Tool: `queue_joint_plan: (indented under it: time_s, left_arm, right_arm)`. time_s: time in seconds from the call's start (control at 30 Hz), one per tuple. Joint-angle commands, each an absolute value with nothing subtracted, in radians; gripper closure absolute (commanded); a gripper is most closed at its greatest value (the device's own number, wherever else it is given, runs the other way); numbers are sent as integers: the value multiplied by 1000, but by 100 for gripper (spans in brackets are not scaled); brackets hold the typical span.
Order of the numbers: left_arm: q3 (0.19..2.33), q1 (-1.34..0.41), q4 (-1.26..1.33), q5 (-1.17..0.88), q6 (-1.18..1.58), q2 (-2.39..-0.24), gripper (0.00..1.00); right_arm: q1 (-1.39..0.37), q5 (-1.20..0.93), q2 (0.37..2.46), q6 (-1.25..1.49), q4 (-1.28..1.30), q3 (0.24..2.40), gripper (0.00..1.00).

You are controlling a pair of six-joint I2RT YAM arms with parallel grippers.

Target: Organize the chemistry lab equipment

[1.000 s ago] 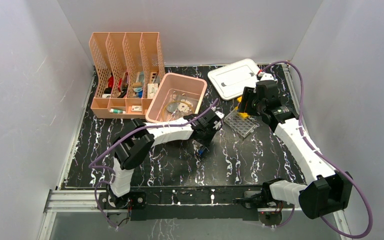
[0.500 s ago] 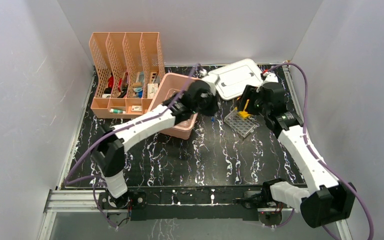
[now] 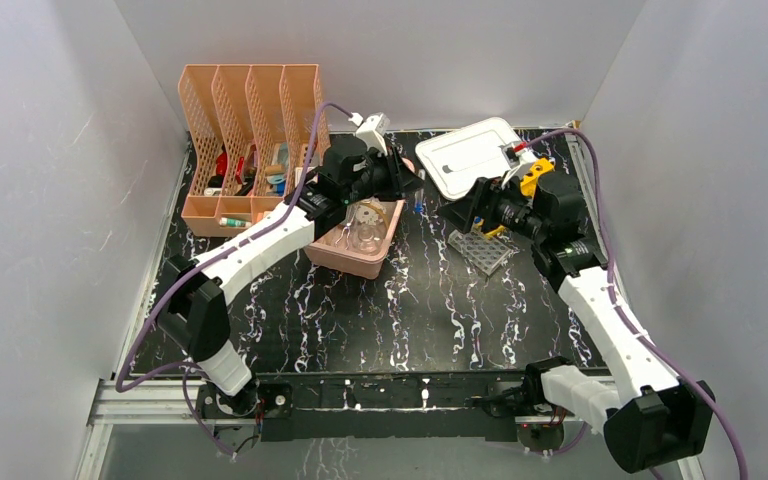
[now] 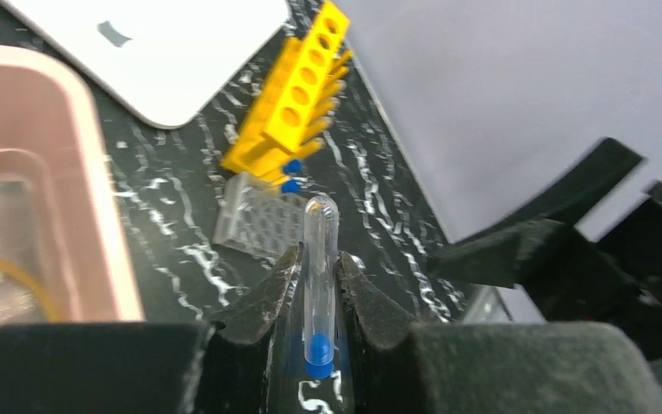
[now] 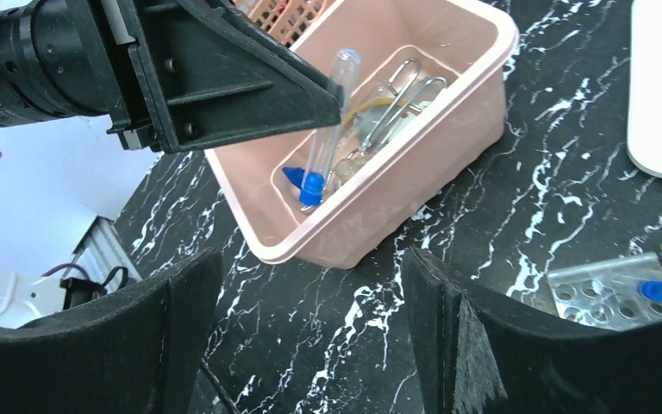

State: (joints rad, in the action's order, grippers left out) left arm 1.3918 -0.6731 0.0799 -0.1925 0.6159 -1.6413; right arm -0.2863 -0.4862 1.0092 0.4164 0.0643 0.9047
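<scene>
over the pink tub's (image 3: 345, 258) right edge, the left gripper (image 4: 319, 260) now pinches one clear blue-capped tube (image 4: 321, 222), up from mid-table a second ago; the right gripper (image 3: 463, 212) has spread wide, near one yellow rack (image 3: 530, 178) and one clear rack (image 3: 480, 247).

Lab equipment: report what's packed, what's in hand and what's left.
Done: the pink tub holds metal tweezers, a yellow rubber tube and glass dishes.
In hand: the left fingers pinch a clear blue-capped test tube near the tub. The right fingers stand open and empty.
Left: the clear tube rack and yellow tube rack lie on the table, and the white lid is off.
</scene>
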Motion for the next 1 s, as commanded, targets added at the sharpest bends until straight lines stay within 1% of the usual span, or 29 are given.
queue_joint_plan:
  time_s: [0.0,0.5,0.73,0.97]
  left_arm:
    - [1382,-678,213,-325,713,-1601,99]
    - [1340,-678,329,-421,788,-1575,97]
    - [1308,-678,416,-463,839,-1556,95]
    - [1293,-678,456,-465,854,-1551,95]
  right_arm:
    - [-284,-598,1032,428,-71,913,13]
    - [-284,-662,1090,502,-163,913,16]
    - [-284,-668,1126,525,-192,922,20]
    - [-285,-690,1141,553,-222,928,29]
